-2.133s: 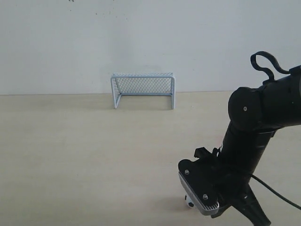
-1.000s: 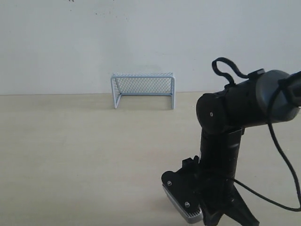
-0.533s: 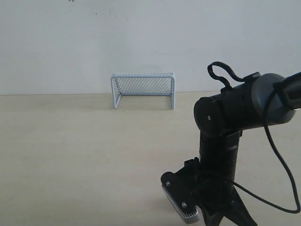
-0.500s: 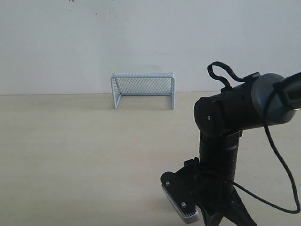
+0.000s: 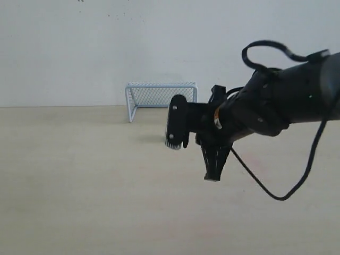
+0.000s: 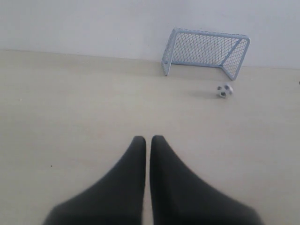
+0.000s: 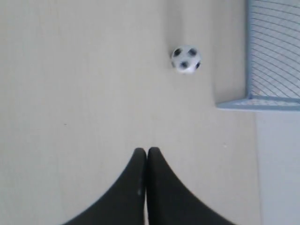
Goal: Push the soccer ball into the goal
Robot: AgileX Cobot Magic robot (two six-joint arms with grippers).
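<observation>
The soccer ball (image 6: 224, 90) (image 7: 186, 59) lies on the tan table just outside the goal (image 5: 161, 101) (image 6: 206, 52) (image 7: 274, 56), in front of one of its front posts. In the exterior view my right arm hides the ball. My right gripper (image 5: 212, 178) (image 7: 146, 151) is shut and empty; it hangs above the table, a few ball-widths short of the ball. My left gripper (image 6: 147, 138) is shut on nothing, far back from the goal, and does not show in the exterior view.
A white wall (image 5: 79, 48) rises right behind the goal at the table's far edge. The right arm's black cable (image 5: 297, 180) loops down at the right. Bare tabletop (image 5: 79, 170) spreads to the left of the arm.
The right arm has risen from low at the near edge and swung toward the goal. The ball, beside the gripper at the front 2.1 s ago, no longer shows there.
</observation>
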